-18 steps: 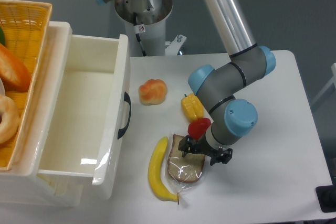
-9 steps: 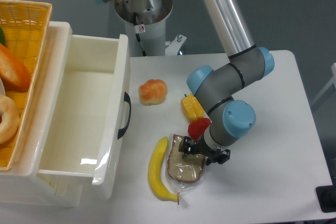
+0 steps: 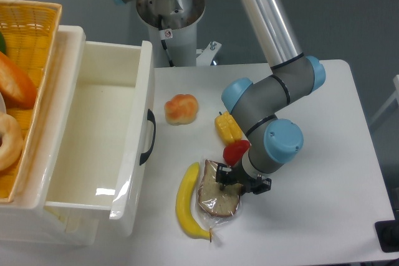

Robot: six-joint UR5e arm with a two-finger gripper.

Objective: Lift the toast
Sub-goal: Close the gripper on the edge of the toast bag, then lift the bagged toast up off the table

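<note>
brown toast (image 3: 217,199) with darker crust under clear wrap, yellow banana (image 3: 185,204), orange-golden roll (image 3: 181,108), red and yellow peppers (image 3: 232,138), white drawer (image 3: 100,147), grey arm (image 3: 274,101) with light blue caps.

Toast (image 3: 217,199) — glossy crinkled plastic wrap; basket (image 3: 28,35) — woven.

On my counter (image 3: 324,216) I see a banana (image 3: 186,204), a bread roll (image 3: 181,109), yellow and red items, and an open white drawer (image 3: 93,147).
</note>
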